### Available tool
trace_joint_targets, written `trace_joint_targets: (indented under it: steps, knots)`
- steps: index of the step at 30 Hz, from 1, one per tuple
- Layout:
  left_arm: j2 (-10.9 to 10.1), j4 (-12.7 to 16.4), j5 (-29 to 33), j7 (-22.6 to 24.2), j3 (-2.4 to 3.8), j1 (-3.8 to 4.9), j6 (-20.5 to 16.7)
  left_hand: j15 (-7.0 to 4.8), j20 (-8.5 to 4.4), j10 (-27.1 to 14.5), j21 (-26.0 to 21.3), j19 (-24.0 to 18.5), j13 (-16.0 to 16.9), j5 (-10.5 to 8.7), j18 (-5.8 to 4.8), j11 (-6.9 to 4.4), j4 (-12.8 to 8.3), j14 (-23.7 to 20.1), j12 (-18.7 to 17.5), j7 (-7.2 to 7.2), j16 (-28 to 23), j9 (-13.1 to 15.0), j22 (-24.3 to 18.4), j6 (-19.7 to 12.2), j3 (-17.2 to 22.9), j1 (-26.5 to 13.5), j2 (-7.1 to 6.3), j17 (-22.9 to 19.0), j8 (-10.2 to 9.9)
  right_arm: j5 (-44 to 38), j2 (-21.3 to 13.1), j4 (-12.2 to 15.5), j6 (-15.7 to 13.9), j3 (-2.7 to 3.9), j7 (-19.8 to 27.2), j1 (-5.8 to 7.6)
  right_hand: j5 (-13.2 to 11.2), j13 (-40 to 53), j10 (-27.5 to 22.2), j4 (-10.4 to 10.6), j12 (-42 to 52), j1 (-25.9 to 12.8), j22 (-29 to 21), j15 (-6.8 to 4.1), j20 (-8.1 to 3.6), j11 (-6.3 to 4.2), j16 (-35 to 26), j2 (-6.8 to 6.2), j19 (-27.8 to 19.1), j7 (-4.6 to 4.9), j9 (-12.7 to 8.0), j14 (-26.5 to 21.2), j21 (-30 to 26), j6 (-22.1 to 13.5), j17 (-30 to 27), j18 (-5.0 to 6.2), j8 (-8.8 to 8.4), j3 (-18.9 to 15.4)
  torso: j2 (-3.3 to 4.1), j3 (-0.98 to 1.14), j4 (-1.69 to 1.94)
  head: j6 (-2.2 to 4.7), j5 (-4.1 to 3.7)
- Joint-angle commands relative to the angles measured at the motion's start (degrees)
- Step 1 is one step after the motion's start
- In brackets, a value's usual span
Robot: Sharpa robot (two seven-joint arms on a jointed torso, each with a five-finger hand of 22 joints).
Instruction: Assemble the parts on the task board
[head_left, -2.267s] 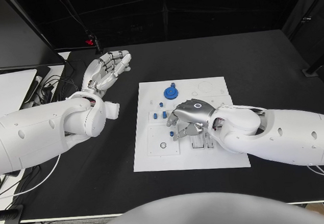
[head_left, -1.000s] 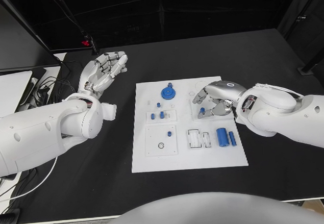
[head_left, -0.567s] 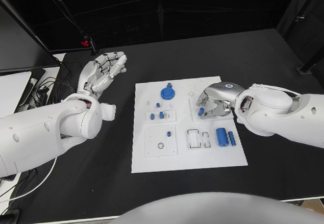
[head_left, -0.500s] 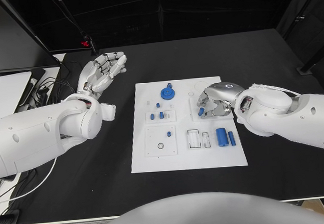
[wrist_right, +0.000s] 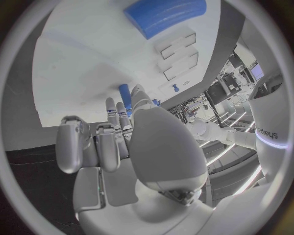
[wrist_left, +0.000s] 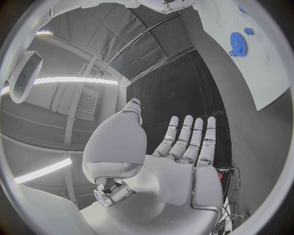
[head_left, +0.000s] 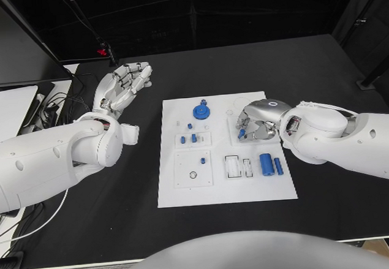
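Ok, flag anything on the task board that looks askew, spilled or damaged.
Nothing stands out. The task board lies flat and square on the table, and the blue parts sit tidily on it. The right hand hides a small patch of the board.

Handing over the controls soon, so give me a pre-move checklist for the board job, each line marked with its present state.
1. Right hand is over the task board, at its right side near the far end: ok.
2. Right hand has a firm hold on the small blue peg at its fingertips: cannot tell; the fingers curl round it and hide the contact.
3. Left hand is off the board, open and holding nothing: ok.
4. Two blue cylinders lie side by side on the board, apart from the right hand: ok.
5. Blue gear sits at the far end, untouched: ok.
6. All parts assembled: not ok; loose pieces lie on the board.
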Motion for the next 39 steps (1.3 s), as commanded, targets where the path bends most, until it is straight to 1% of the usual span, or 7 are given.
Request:
trace_joint_targets:
  steps: [1, 8, 10, 15, 19, 30, 39]
  knots:
    - [0.03, 0.03, 0.05, 9.26, 0.05, 0.08, 0.48, -0.18, -0.04, -0.29, -0.34, 0.34, -0.05, 0.21, -0.79, 0.08, -0.03, -0.36, 0.20, 8.39, 0.19, -0.05, -0.05, -0.44, 0.36, -0.01, 0.38, -0.06, 0.38, -0.24, 0.11, 0.04, -0.54, 0.01, 0.39, 0.06, 0.16, -0.06, 0.49, 0.14, 0.32, 0.19, 10.26, -0.51, -0.33, 0.00, -0.01, 0.41, 0.51, 0.02, -0.09, 4.35, 0.15, 0.25, 7.05, 0.45, 0.14, -0.12, 0.01, -0.02, 0.03, -0.01, -0.04]
    - [0.03, 0.03, 0.05, 9.23, 0.05, 0.08, 0.45, -0.18, -0.04, -0.29, -0.34, 0.34, -0.05, 0.21, -0.79, 0.08, -0.03, -0.36, 0.20, 8.39, 0.19, -0.05, -0.05, -0.44, 0.36, -0.01, 0.38, -0.06, 0.38, -0.11, 0.23, -0.09, 0.42, 0.01, 0.24, 0.04, 0.16, -0.16, 2.12, 0.17, 0.59, 0.93, 10.32, -0.61, -0.44, -0.24, 0.18, 1.47, 0.55, -0.23, -0.01, 4.46, 0.22, 1.62, 7.53, 0.42, 0.53, 0.11, -0.01, 0.01, 0.07, -0.01, 0.06]
    - [0.02, 0.03, 0.05, 9.21, 0.05, 0.08, 0.44, -0.18, -0.04, -0.29, -0.34, 0.34, -0.05, 0.21, -0.79, 0.08, -0.03, -0.36, 0.20, 8.39, 0.19, -0.05, -0.05, -0.44, 0.36, -0.01, 0.38, -0.06, 0.38, -0.08, 0.25, -0.10, 0.90, 0.01, 0.18, 0.03, 0.16, -0.13, 3.39, 0.13, 0.90, 1.73, 10.41, -0.83, -0.56, -0.61, 0.39, 2.43, 0.64, -0.65, 0.26, 4.57, 0.40, 3.28, 8.06, 0.39, 1.28, 0.59, -0.01, 0.02, 0.08, -0.01, 0.06]
    - [-0.01, 0.02, 0.05, 9.16, 0.05, 0.08, 0.37, -0.18, -0.04, -0.29, -0.34, 0.34, -0.05, 0.21, -0.79, 0.08, -0.03, -0.36, 0.20, 8.39, 0.19, -0.05, -0.05, -0.44, 0.36, -0.01, 0.38, -0.06, 0.38, -0.05, 0.31, -0.14, 1.13, 0.01, 0.35, 0.02, 0.17, -0.19, 6.37, 0.01, 1.49, 3.92, 10.68, -1.64, -1.12, -1.68, 0.78, 3.67, 0.91, -1.86, 0.83, 4.78, 0.91, 6.74, 9.08, 0.28, 2.81, 1.49, -0.04, -0.01, 0.02, -0.01, 0.01]
    - [-0.01, -0.01, 0.05, 9.12, 0.05, 0.08, 0.31, -0.18, -0.04, -0.29, -0.34, 0.34, -0.05, 0.21, -0.79, 0.08, -0.03, -0.36, 0.20, 8.39, 0.19, -0.05, -0.05, -0.44, 0.36, -0.01, 0.38, -0.06, 0.38, 0.19, 0.26, -0.17, -0.57, 0.01, 1.21, 0.00, 0.17, -0.38, 7.91, 0.00, 1.33, 5.48, 10.90, -2.18, -1.67, -2.22, 0.95, 4.06, 1.15, -2.37, 1.01, 4.87, 1.33, 8.31, 9.49, 0.17, 3.35, 1.96, -0.05, -0.02, 0.00, -0.01, 0.01]
    - [-0.08, -0.03, 0.05, 9.06, 0.05, 0.08, 0.27, -0.18, -0.03, -0.32, -0.34, 0.33, -0.10, 0.21, -0.80, 0.08, -0.04, -0.38, 0.34, 8.39, 0.30, -0.09, -0.09, -0.50, 0.37, 0.00, 0.48, -0.18, 0.49, 4.97, -0.42, 0.06, -5.25, 0.01, 2.92, -0.01, 0.18, -0.52, 8.89, 0.18, 0.35, 6.87, 10.95, -2.47, -2.13, -2.41, 0.96, 4.20, 1.18, -2.44, 0.94, 4.88, 1.37, 9.17, 9.51, 0.14, 3.33, 2.24, -0.03, 0.01, 0.00, -0.01, 0.12]
    - [-0.21, -0.07, 0.05, 9.02, 0.05, 0.06, 0.28, -0.18, -0.03, -0.36, -0.34, 0.31, -0.14, 0.26, -0.80, 0.08, -0.06, -0.41, 0.45, 8.39, 0.39, -0.12, -0.14, -0.54, 0.41, 0.05, 0.59, -0.28, 0.57, 12.24, -2.41, 2.27, -10.41, 0.02, 5.57, -0.01, 0.18, -0.53, 9.04, 0.17, -0.18, 7.36, 10.89, -2.49, -2.21, -2.40, 0.95, 4.28, 1.10, -2.42, 0.87, 4.87, 1.22, 9.29, 9.47, 0.17, 3.19, 2.37, -0.03, 0.01, 0.00, 0.01, 0.22]
